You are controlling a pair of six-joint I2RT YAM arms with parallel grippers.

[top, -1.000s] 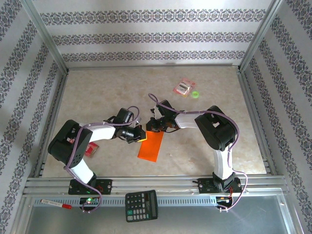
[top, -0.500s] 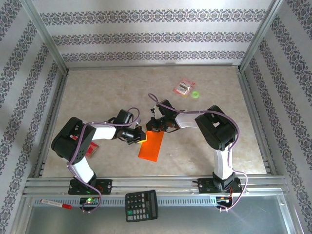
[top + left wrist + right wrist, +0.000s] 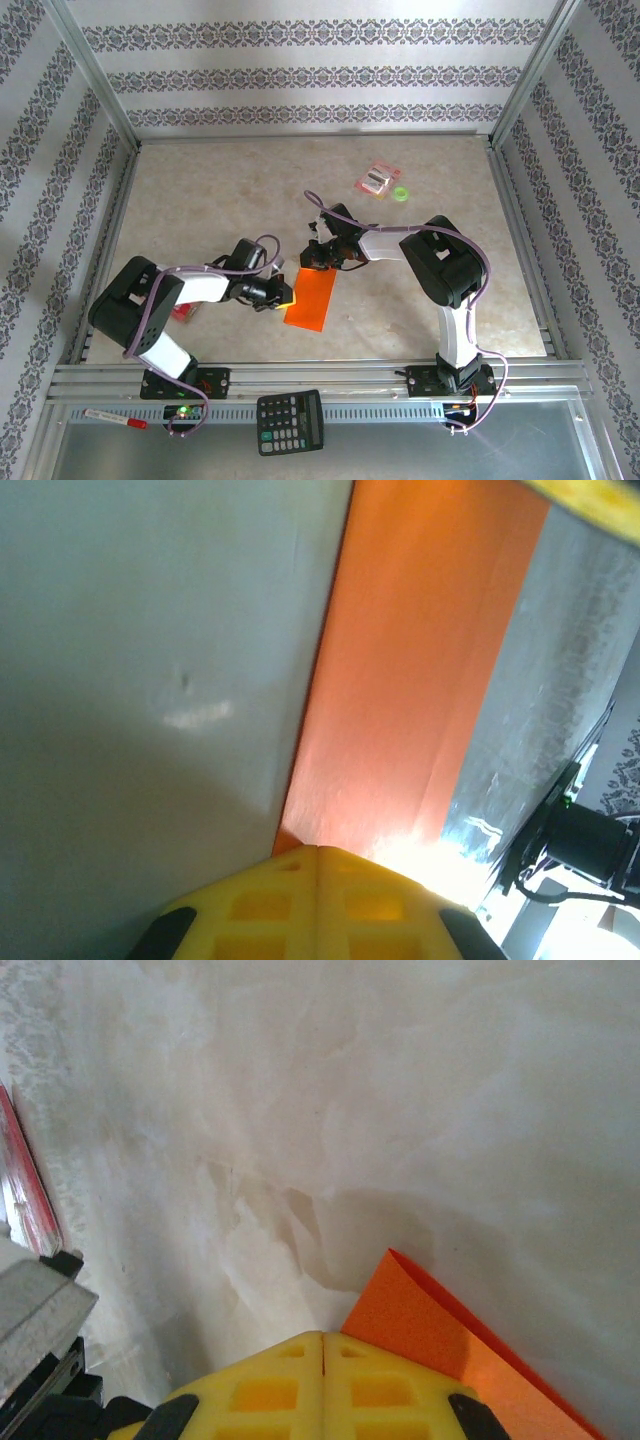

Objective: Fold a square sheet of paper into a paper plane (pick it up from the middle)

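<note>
Our left arm has dropped lower and its left gripper (image 3: 284, 293) has slid to the near-left edge of the sheet of paper (image 3: 310, 298), pads pressed together. The sheet lies folded flat on the desk (image 3: 200, 190). At the sheet's far corner, the right gripper (image 3: 318, 262) is likewise closed, possibly pressing on the paper rather than pinching it.

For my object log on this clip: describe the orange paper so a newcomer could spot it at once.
On the beige table, look front and middle, just beyond the black calculator. The orange paper lies flat there as a long rectangle, with the left hand at its left edge and right hand at its far end. It alone is flat and orange, and it dwarfs the pink-red packet farther back.
</note>
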